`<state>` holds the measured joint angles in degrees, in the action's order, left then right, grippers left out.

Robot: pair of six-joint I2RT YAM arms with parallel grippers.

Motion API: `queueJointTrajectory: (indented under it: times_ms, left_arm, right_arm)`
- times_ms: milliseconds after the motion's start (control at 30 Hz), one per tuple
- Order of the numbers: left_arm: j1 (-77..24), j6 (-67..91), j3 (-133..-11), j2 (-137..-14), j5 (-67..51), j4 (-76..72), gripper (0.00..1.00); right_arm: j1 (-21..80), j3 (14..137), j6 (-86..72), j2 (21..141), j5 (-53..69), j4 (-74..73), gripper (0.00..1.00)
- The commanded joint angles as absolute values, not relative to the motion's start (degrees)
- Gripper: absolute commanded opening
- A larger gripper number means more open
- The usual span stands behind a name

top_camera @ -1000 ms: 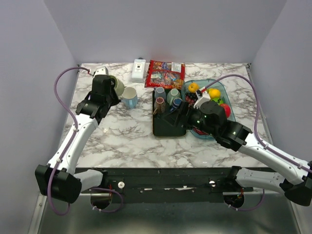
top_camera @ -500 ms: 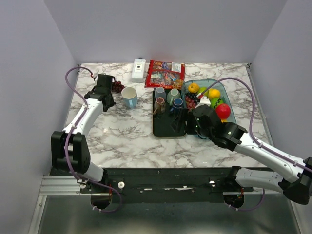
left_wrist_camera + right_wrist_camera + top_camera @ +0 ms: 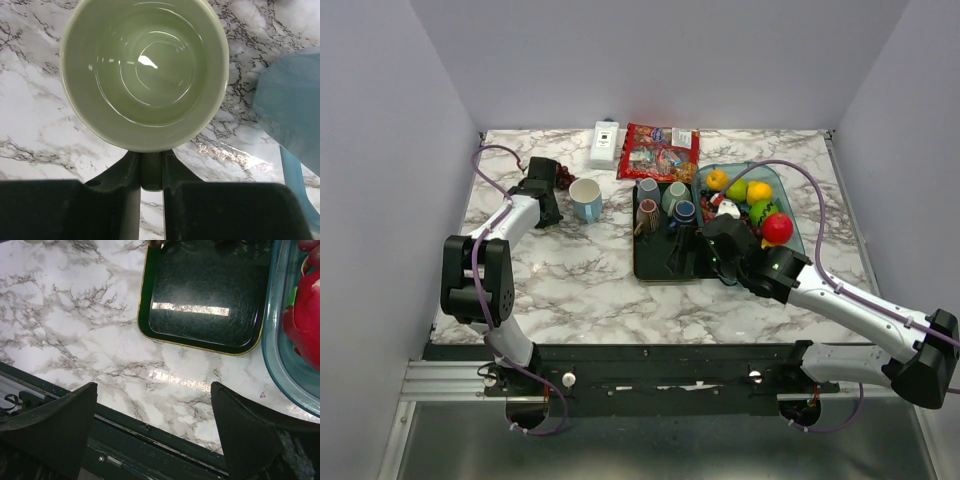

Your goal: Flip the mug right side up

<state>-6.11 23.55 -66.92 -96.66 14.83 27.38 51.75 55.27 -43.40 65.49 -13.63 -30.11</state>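
A pale green mug [image 3: 145,75] fills the left wrist view with its open mouth facing the camera, over the marble table. My left gripper [image 3: 151,162] is shut on the mug's handle [image 3: 151,175], which is pinched between the two fingers. In the top view my left gripper [image 3: 544,192] is at the far left of the table and its wrist hides the green mug. My right gripper [image 3: 155,405] is open and empty, above the table just in front of the dark tray [image 3: 205,310]; in the top view it [image 3: 682,255] hovers over the tray's near part.
A light blue mug [image 3: 586,198] stands upright just right of the left gripper, also in the left wrist view [image 3: 292,110]. Several cups [image 3: 660,200] stand at the tray's back. A teal fruit bowl [image 3: 794,232], a snack bag [image 3: 660,152], a white box [image 3: 605,143] and a dark red cluster [image 3: 563,177] lie nearby.
My left arm has moved down towards the table and its wrist has turned; the green mug no longer shows in the top view. My right gripper has shifted slightly lower over the tray.
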Motion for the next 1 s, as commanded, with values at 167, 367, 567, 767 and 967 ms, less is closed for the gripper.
queueJointTrajectory:
  times_ms: [167, 367, 567, 767, 967]
  left_arm:
    - [-5.71, 24.87, -68.56, -95.45, 16.17, 25.66, 0.55]
    - [-6.15, 25.66, -68.21, -90.98, 15.47, 28.03, 0.71]
    - [-8.61, 23.21, -68.03, -77.63, 14.87, 33.04, 0.86]
    - [-8.61, 18.47, -61.11, -61.37, 0.82, 31.91, 0.99]
    - [-8.61, 16.00, -50.46, -52.56, -2.39, 26.20, 0.99]
  right_arm:
    - [51.68, 55.55, -43.42, 68.11, -14.33, -31.11, 1.00]
    - [51.59, 58.00, -42.46, 71.62, -16.70, -31.20, 1.00]
    - [51.68, 67.03, -39.82, 80.41, -21.26, -31.55, 1.00]
    - [51.68, 78.64, -40.59, 95.96, -27.84, -33.13, 0.96]
    - [51.59, 92.01, -43.33, 110.18, -33.57, -37.52, 0.87]
